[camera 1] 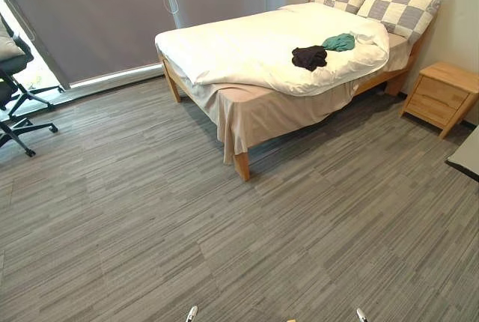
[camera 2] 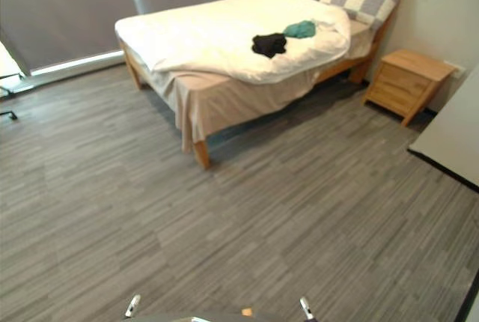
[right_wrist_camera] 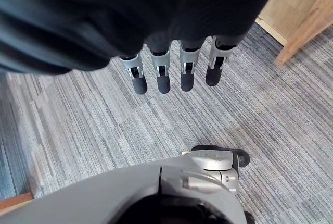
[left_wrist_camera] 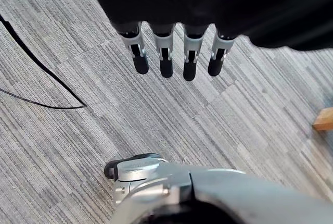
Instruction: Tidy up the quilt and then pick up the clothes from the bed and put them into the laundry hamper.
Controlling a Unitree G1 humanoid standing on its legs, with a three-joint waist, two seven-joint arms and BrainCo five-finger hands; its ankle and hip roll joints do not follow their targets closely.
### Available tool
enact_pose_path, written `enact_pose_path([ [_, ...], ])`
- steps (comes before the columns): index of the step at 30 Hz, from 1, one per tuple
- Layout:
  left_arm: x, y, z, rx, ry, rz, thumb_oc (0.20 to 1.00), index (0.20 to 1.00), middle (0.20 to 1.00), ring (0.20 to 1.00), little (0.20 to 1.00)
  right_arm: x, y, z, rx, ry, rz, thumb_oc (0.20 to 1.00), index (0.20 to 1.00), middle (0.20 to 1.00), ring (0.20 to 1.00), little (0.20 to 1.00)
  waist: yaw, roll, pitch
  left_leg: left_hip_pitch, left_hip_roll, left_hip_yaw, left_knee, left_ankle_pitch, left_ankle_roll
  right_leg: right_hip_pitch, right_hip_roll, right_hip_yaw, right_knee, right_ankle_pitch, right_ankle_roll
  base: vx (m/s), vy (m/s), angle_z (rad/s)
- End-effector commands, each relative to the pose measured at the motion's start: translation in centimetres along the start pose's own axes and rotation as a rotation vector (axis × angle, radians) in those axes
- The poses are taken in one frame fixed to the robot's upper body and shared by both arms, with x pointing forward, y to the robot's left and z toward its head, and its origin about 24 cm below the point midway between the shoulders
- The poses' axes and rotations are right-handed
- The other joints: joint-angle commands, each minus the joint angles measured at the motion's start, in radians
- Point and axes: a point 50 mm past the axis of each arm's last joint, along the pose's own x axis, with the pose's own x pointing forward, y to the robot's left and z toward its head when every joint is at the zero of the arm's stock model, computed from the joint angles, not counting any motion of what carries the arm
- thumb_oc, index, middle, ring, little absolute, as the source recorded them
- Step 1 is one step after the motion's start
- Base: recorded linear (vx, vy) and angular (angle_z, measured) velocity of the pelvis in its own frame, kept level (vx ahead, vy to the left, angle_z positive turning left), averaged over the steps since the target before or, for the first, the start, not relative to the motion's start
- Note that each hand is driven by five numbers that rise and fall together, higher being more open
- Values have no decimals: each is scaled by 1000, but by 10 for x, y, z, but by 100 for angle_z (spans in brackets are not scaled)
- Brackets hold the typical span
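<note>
1. I see a wooden bed (camera 1: 241, 163) across the grey floor (camera 1: 224, 247), its long axis running from the near foot corner up to two checked pillows (camera 1: 400, 9) at the wall.
2. A white quilt (camera 1: 247, 49) covers the bed, rumpled along the near edge and hanging over the beige sheet (camera 1: 254, 116).
3. On the quilt, near the pillows, lie a black garment (camera 1: 309, 57) and a teal garment (camera 1: 340, 42), bunched, almost touching.
4. A wooden nightstand (camera 1: 440, 97) stands beside the bed; an office chair (camera 1: 15, 90) stands by the window.
5. My left robot hand (left_wrist_camera: 166, 52) hangs over the floor, fingers straight, holding nothing.
6. My right robot hand (right_wrist_camera: 171, 67) likewise, fingers straight and empty.
7. I can read no writing.
</note>
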Motion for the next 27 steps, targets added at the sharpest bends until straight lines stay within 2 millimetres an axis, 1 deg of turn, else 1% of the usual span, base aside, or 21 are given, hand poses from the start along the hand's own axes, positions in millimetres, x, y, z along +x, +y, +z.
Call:
enact_pose_path([
  [1,7,15,35,-609,-224,259,1000,1000,1000,1000,1000,12,5,13,449,59,68,1000,1000,1000,1000,1000,-15,-42,88,212,-46,-19,-388,148,0,244,-49,-50,-449,253,163,4,11,3],
  [4,9,9,36,-586,-197,225,1000,1000,1000,1000,1000,12,7,16,435,56,68,1000,1000,1000,1000,1000,-15,-43,89,214,-45,-17,-388,146,2,245,-51,-54,-449,253,163,13,8,18],
  [9,11,-3,25,-484,-76,137,1000,1000,1000,1000,1000,13,8,18,396,75,61,1000,1000,1000,1000,1000,-19,-45,99,214,-45,-19,-388,145,7,243,-47,-43,-449,254,162,7,3,-5],
  [16,11,-4,8,-430,57,147,1000,1000,1000,1000,1000,12,8,11,358,121,45,1000,1000,1000,1000,1000,-25,-44,114,215,-43,-21,-388,145,10,240,-47,-30,-449,257,163,20,15,-1],
  [18,10,-4,3,-439,93,161,1000,1000,1000,1000,1000,11,8,5,335,155,32,1000,1000,1000,1000,1000,-25,-45,119,219,-42,-25,-388,143,14,242,-54,-30,-442,256,164,99,58,-5],
  [21,10,-3,0,-427,112,169,1000,1000,1000,1000,1000,10,7,0,326,176,13,1000,1000,1000,1000,1000,-23,-47,130,221,-40,-26,-388,147,20,233,-67,-32,-411,248,167,82,60,-12],
  [23,10,0,2,-403,112,176,1000,1000,1000,1000,1000,11,5,5,334,160,9,1000,1000,1000,1000,1000,-13,-49,151,212,-32,-21,-364,149,32,204,-98,-44,-334,230,174,68,81,-8],
  [25,11,5,7,-397,97,185,1000,1000,1000,1000,1000,13,6,18,332,111,28,1000,1000,1000,1000,1000,1,-53,178,146,-34,-7,-251,120,54,165,-131,-70,-230,205,173,15,68,-12],
  [26,11,7,8,-392,93,191,1000,1000,1000,1000,1000,14,7,23,333,94,35,1000,1000,1000,1000,1000,7,-53,187,119,-37,-4,-211,110,65,151,-140,-77,-183,194,169,18,110,-10],
  [27,11,12,10,-377,90,201,1000,1000,1000,1000,1000,15,8,30,352,68,47,1000,1000,1000,1000,1000,11,-47,202,89,-43,-7,-167,88,95,86,-161,-77,-25,222,170,49,137,-16],
])
